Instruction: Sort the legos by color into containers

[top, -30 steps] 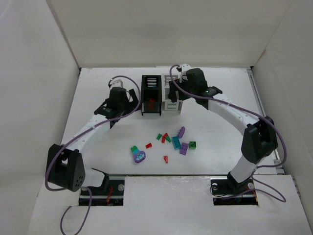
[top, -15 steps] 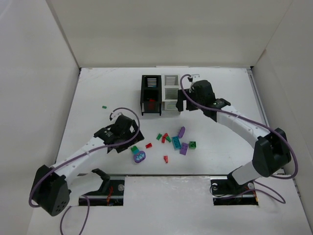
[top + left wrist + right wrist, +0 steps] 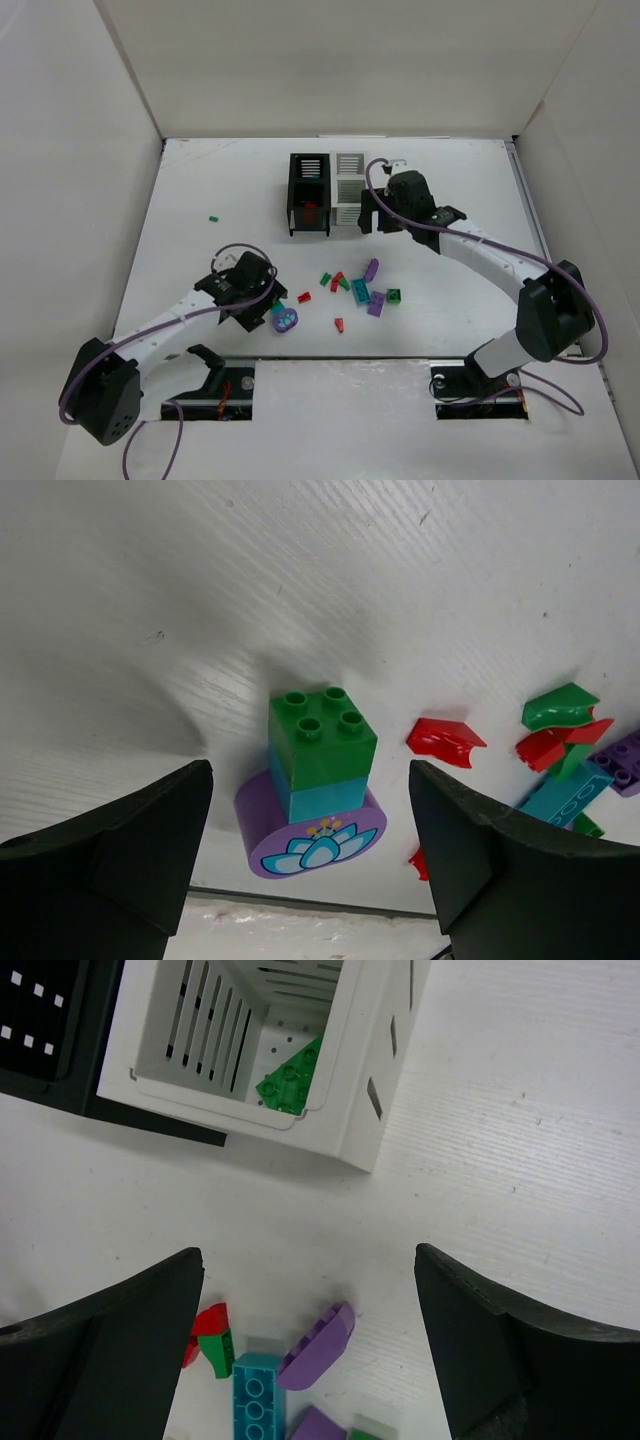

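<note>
Left gripper (image 3: 306, 810) jaws spread facing green-teal-purple stack (image 3: 318, 780); off-centre closing may tip or split it; right gripper (image 3: 308, 1290) spread, empty.

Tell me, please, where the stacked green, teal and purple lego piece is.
In the top view the stacked piece sits left of the loose bricks, between the open fingers of the left gripper, a red brick beside it.

A lab test cell: plain white panels (image 3: 340, 70) enclose a white table (image 3: 200, 190).
</note>
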### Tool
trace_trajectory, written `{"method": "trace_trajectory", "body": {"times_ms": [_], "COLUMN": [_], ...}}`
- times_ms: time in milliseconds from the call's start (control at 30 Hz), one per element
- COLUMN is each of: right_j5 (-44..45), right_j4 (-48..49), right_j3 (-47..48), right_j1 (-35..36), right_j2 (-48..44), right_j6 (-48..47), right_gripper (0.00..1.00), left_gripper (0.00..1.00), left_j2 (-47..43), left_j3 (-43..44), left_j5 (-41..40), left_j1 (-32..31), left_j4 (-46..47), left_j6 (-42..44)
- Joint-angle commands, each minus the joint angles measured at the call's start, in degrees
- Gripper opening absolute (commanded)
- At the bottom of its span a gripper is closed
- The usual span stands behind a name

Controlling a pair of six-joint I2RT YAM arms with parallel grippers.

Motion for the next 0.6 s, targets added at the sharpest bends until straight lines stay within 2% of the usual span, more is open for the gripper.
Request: {"method": "trace_trajectory", "body": {"times_ms": [0, 200, 333, 533, 567], "right_j5": [1.4, 2.8, 3.9, 3.4, 3.4], "right_j4": [1.8, 0.7, 0.7, 0.7, 0.7], "right_j3": [-0.2, -0.2, -0.2, -1.8, -1.8], "right_j1": [1.0, 1.5, 1.5, 1.5, 1.5], "right_j2": [0.2, 0.2, 0.2, -0.3, -0.3], "right_j6": [1.6, 1.0, 0.5, 0.5, 0.5], "right_gripper": [0.91, 0.91, 0.91, 0.91, 0.91], "left_gripper": [0.76, 0.64, 0.61, 0.47, 0.47], "left_j2": [1.3, 3.6, 5.5, 8.5, 9.1], "left_j3": [0.2, 0.2, 0.7, 4.0, 4.0], "left_j5": [-3.0, -3.5, -4.8, -9.7, -9.7], "left_j1": [-0.3, -3.9, -6.9, -9.3, -9.3], "left_j4": [0.8, 1.5, 0.9, -5.5, -6.1], "left_j6": [-5.1, -8.0, -10.8, -15.0, -15.0]}}
